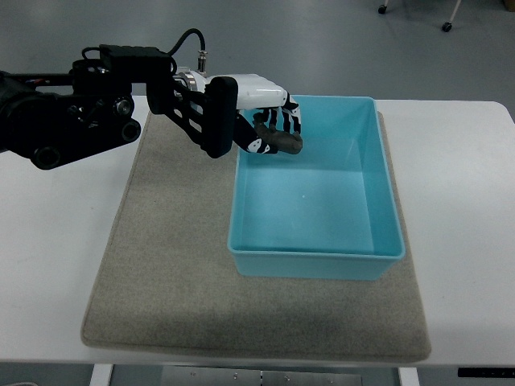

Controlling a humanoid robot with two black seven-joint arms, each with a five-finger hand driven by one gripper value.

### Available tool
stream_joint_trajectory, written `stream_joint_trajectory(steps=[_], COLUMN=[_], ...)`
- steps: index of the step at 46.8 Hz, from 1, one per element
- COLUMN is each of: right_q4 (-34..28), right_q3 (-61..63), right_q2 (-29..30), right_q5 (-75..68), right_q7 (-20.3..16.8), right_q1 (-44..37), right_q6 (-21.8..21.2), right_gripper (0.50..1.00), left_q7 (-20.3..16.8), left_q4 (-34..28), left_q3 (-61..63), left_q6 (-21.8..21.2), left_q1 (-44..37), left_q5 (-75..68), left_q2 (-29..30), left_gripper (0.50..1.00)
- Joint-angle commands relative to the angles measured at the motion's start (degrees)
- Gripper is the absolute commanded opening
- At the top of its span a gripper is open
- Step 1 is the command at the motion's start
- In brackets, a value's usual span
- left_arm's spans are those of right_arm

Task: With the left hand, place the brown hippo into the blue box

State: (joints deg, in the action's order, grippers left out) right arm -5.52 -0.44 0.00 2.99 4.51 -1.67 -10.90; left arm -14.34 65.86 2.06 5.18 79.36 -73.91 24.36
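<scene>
Your left hand [269, 121] hangs over the box's [314, 256] far-left corner, fingers curled tight around the hippo [282, 141]

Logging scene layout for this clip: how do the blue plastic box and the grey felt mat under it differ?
The blue plastic box is a glossy, deep, walled container; the grey felt mat is flat, matte and fibrous. The box covers only the mat's right part, so the mat has the larger footprint. The box has the left hand over its far-left corner, shut on the brown hippo; the hand's wrist hangs over the far end of the mat's bare part. Both are rectangular.
</scene>
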Motion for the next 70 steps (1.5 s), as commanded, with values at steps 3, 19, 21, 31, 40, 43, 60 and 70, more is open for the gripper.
stream_joint_trajectory(steps=[3,19,21,31,40,43,60,70], right_q4=[-0.01,-0.01,-0.01,-0.01,-0.01,-0.01,-0.01,-0.01], right_q3=[0.00,0.00,0.00,0.00,0.00,0.00,0.00,0.00], right_q2=[0.00,0.00,0.00,0.00,0.00,0.00,0.00,0.00], right_q5=[0.00,0.00,0.00,0.00,0.00,0.00,0.00,0.00], right_q7=[-0.02,-0.02,-0.02,0.06,0.06,0.06,-0.02,-0.02], right_q1=[0.00,0.00,0.00,0.00,0.00,0.00,0.00,0.00], right_q6=[0.00,0.00,0.00,0.00,0.00,0.00,0.00,0.00], right_gripper=[0.936,0.936,0.936,0.936,0.936,0.936,0.936,0.936], left_q7=[0.19,0.02,0.02,-0.42,-0.86,-0.86,-0.77,-0.42], left_q4=[-2.32,-4.08,-4.08,-3.46,-3.46,-3.46,-4.17,-6.36], left_q3=[0.32,0.14,0.14,-0.47,-1.44,-1.53,-2.23,-2.32], left_q6=[-0.79,-3.51,-3.86,-5.62,-5.53,-5.27,-1.15,7.55], left_q1=[-1.93,-4.48,-4.31,-3.86,-3.78,-3.86,-4.66,-6.15], left_q5=[0.08,1.32,1.49,4.65,17.21,21.52,54.82,70.91], left_q2=[-3.17,-4.85,-4.85,-4.15,-1.34,-0.02,5.52,8.24], left_gripper=[0.500,0.904,0.945,0.996,0.996,0.999,1.000,1.000])
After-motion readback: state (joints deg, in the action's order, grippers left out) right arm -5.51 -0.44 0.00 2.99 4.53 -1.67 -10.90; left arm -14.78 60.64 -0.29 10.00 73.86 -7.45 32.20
